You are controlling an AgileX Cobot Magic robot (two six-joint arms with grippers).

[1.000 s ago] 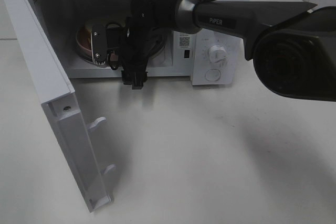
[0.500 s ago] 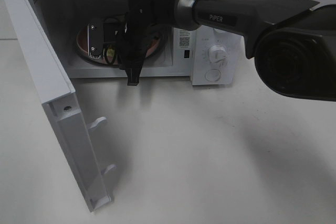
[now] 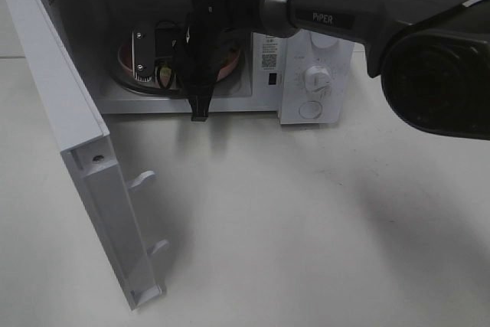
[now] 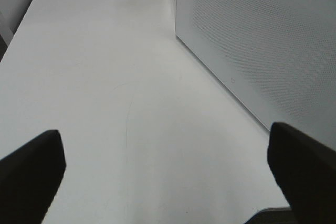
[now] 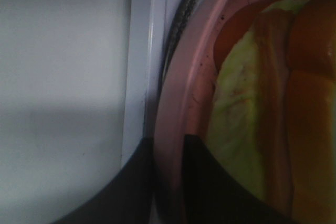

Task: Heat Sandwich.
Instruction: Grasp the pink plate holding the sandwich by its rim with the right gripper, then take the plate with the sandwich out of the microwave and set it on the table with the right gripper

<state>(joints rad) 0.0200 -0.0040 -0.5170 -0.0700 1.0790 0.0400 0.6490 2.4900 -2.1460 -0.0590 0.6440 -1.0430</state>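
Sandwich lies on the pink plate inside the microwave; the right wrist view shows its pale green and orange-brown layers close beside the plate's raised rim. Right gripper: two dark fingers, one outside and one inside the rim, drawn close together with the plate edge pinched between them. In the high view this gripper is reached into the open cavity, its black wrist and cabling hanging across the opening in front of the plate; the sandwich itself is partly visible there. Microwave door stands swung wide toward the camera on the left. Left gripper: fingers spread wide apart, nothing between them, hovering over the bare white table beside the perforated white side wall of the microwave.
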